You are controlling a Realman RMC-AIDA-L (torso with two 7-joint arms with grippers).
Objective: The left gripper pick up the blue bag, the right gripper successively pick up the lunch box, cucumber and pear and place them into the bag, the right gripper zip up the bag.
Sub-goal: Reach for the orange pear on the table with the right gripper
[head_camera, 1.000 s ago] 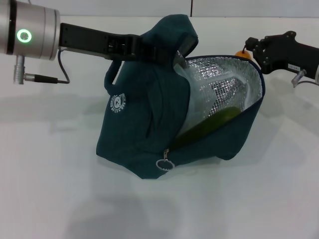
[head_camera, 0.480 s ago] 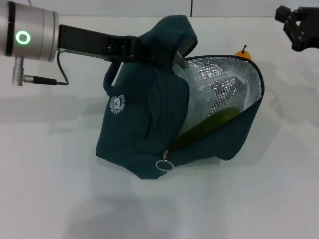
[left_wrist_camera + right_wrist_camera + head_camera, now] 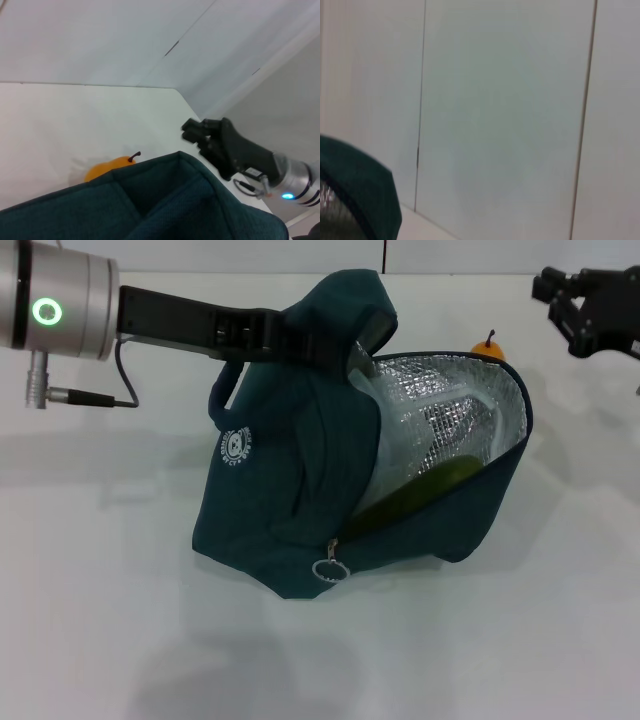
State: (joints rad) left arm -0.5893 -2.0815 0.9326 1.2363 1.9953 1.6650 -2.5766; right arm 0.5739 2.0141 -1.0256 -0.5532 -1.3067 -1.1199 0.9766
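The blue bag [image 3: 290,490] hangs tilted over the white table, its top fabric pinched in my left gripper [image 3: 300,338], which is shut on it. The bag's mouth gapes to the right, showing silver foil lining. Inside, the dark green cucumber [image 3: 430,483] lies along the lower edge, and a pale clear shape behind it looks like the lunch box [image 3: 395,435]. The orange-yellow pear [image 3: 488,344] [image 3: 107,167] sits on the table just beyond the bag's rim. My right gripper [image 3: 556,310] [image 3: 188,131] hovers nearly shut and holding nothing, above and to the right of the pear.
The metal ring zip pull [image 3: 330,571] dangles at the bag's lower front corner. A grey cable [image 3: 95,395] trails from the left arm. Behind the table rises a white panelled wall [image 3: 510,115]. The table's far right corner lies near the right gripper.
The right gripper rose from beside the pear to the upper right, then came back slightly left and down. The bag, the pear and the left arm have stayed put.
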